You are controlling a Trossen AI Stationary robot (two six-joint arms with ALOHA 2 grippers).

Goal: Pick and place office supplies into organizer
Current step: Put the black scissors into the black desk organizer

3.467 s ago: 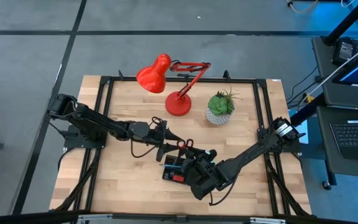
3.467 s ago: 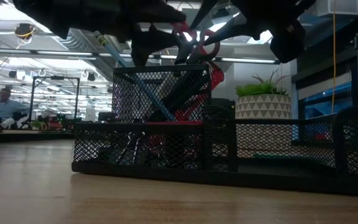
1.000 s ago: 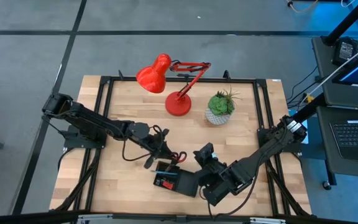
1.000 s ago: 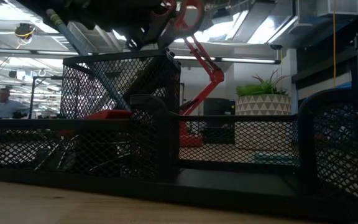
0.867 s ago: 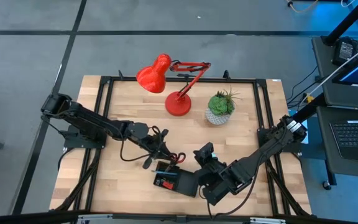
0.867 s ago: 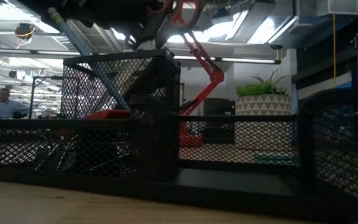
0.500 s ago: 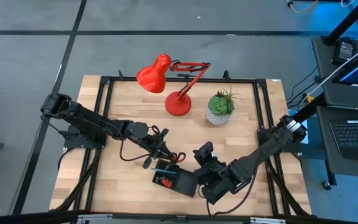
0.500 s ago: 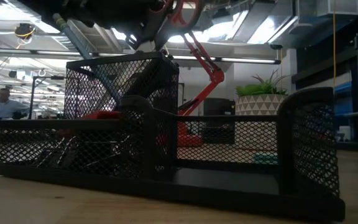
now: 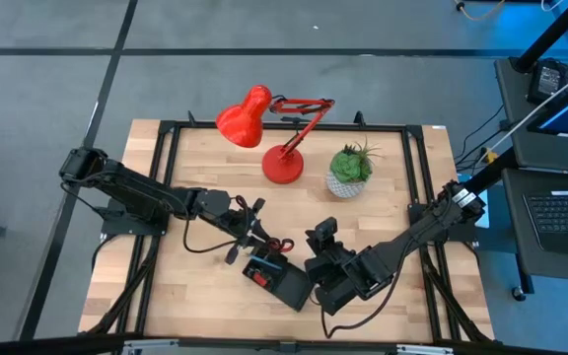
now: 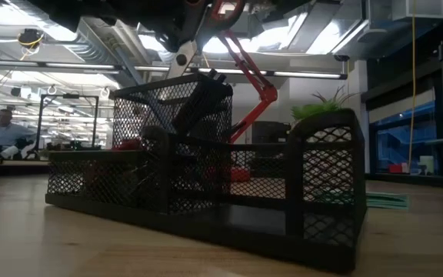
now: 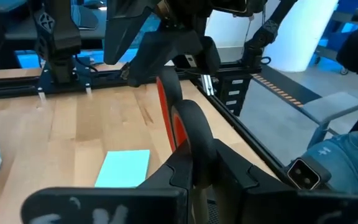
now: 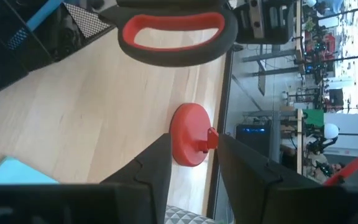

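The black mesh organizer (image 9: 286, 284) stands on the table near its front edge, also in the low view (image 10: 206, 192). Red-handled scissors (image 9: 280, 245) stand blades down in its tall cup (image 10: 183, 115), and my left gripper (image 9: 261, 241) is shut on their handle. My right gripper (image 9: 320, 238) hovers just right of the scissors, pointing toward the lamp, its fingers (image 12: 148, 168) apart with nothing between them. That hand does not touch the organizer. A light blue sticky-note pad (image 11: 123, 168) lies flat on the table. My left gripper pinches one handle loop (image 11: 191, 134) of the scissors between its two fingers (image 11: 241, 177), coming nearly level from the table's left. The loop stands on edge in the hold. The scissors slant down from it, blades inside the organizer's cup (image 10: 198, 104).
A red desk lamp (image 9: 274, 128) and a potted plant in a white pot (image 9: 349, 170) stand at the back of the table. A black frame (image 9: 166, 177) borders the table. Bare wood lies left of the organizer. A person (image 10: 4, 127) sits far off in the room.
The organizer has turned about on the table, so that one short end now faces more toward the low camera. The scissors have stayed in its cup, held by my left gripper, which has drawn back slightly toward the table's left.
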